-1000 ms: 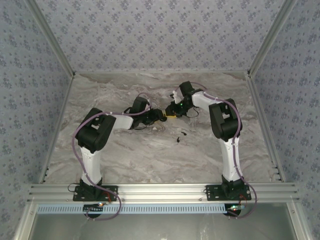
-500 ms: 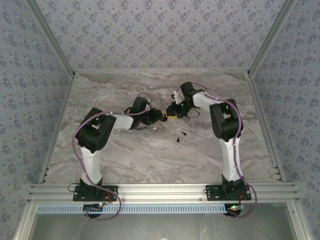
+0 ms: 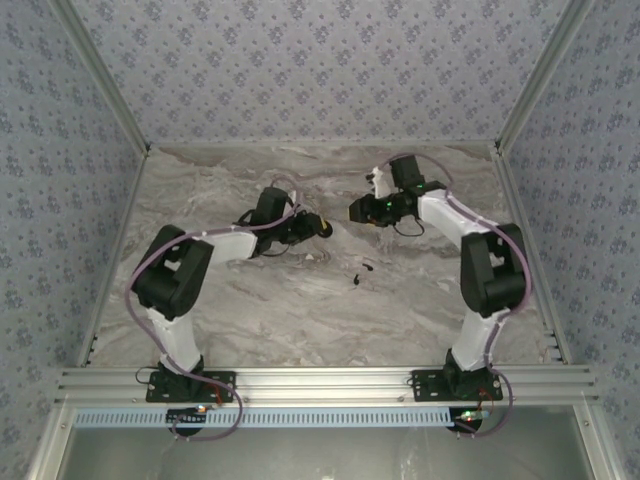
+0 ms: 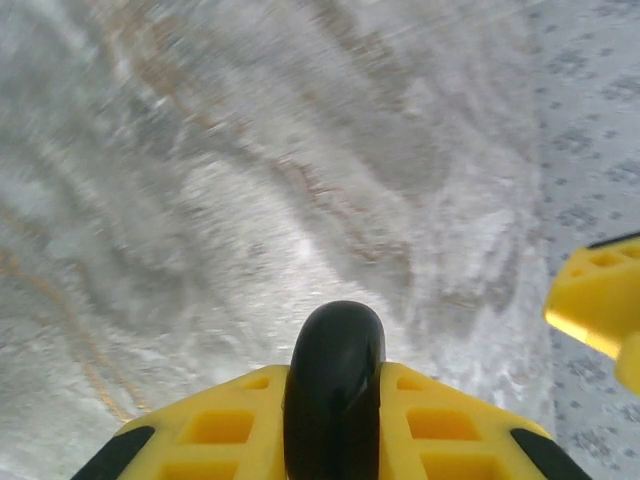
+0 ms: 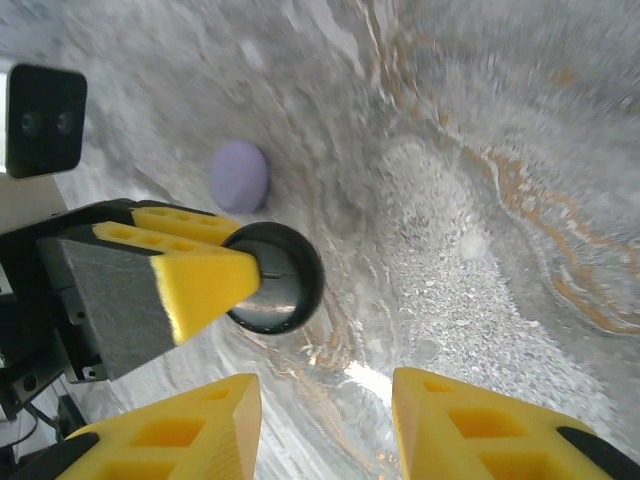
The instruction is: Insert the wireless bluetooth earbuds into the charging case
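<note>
The charging case [image 4: 335,380] is a round black puck, pinched edge-on between my left gripper's [image 4: 335,372] yellow fingers. From above, that left gripper [image 3: 318,226] holds the case [image 3: 325,227] over the middle of the table. My right gripper [image 3: 356,210] hovers just to its right, apart from it. In the right wrist view the case [image 5: 285,285] sits ahead of my open right gripper [image 5: 325,420], which has nothing between its fingers. Two tiny black earbuds [image 3: 367,266] [image 3: 354,279] lie on the marble in front of both grippers.
A small lilac oval object [image 5: 239,175] lies on the marble table [image 3: 250,300] beyond the case. Patterned walls close in the table on three sides, with metal rails [image 3: 110,260] along the left and right edges.
My right gripper has let go of the case, opened and drawn back to the right, its elbow swinging outward. The left gripper keeps the case and has risen slightly.
</note>
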`<state>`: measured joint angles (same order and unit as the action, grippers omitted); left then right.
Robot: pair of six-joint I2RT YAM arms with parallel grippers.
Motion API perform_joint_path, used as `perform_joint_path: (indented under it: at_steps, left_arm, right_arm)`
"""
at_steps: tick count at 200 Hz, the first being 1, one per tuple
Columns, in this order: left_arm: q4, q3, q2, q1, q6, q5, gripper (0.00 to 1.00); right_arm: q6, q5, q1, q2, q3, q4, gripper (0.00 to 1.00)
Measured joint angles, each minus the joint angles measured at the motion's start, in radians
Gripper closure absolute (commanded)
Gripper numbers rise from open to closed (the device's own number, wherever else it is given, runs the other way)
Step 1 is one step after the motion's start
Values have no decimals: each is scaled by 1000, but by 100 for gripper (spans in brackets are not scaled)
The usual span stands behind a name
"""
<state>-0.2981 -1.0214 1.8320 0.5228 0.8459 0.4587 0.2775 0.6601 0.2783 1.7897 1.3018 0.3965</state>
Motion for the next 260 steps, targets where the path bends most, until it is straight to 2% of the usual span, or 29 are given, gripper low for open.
perform_joint_path:
  at_steps: [55,89,148,225,260]
  left_arm:
    - [7,12,-269,-11,-126,83,77]
    - [10,13,-361,-13,-192,158,77]
    - [4,24,-388,-12,-236,275,77]
    - [-24,41,-439,-1,-247,340,77]
    - [-28,41,-446,16,-262,349,77]
  right_arm:
    - [9,113,-39,-230,-107,-108,52]
    - [50,233,-40,-327,-157,-193,49]
    - [71,350,-18,-404,-158,-251,45]
    - [29,362,45,-399,-109,-199,43]
    - [13,366,63,-389,-84,-186,46]
